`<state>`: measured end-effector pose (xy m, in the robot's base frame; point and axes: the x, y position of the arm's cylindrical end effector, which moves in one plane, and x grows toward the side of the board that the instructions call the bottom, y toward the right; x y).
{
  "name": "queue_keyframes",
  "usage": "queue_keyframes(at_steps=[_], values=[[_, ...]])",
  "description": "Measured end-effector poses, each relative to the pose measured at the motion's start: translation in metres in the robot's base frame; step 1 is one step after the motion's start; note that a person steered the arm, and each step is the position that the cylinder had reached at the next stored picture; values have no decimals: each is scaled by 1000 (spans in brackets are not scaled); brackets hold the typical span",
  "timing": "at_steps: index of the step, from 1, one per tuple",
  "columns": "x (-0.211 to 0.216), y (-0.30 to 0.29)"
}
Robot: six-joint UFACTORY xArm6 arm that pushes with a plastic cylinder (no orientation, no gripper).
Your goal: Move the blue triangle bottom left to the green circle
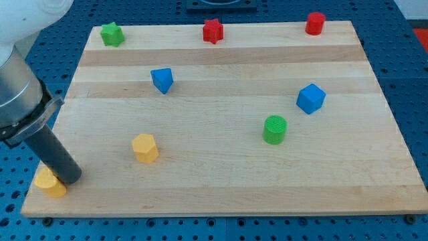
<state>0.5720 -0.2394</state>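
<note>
The blue triangle (162, 79) lies upper-left, well apart from the upright green circle (275, 129) right of centre.

Pale striped wooden desk (221, 181); blue plastic triangle block (162, 79); green plastic round block (275, 129); blue plastic cube block (311, 98); red plastic star block (212, 31).

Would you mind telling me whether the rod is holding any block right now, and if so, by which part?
Nothing is held. My tip sits by the yellow block at the board's bottom-left corner, far from the blue triangle.

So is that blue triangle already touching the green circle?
No, the blue triangle sits toward the view's upper left, well apart from the green circle, with bare board between them.
</note>
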Motion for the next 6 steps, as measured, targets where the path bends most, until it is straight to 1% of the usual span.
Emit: queue_keyframes(at_steps=[1, 2, 4, 5, 6], values=[[1, 0], [-16, 3], [-16, 1], [-19, -15], [-87, -16]])
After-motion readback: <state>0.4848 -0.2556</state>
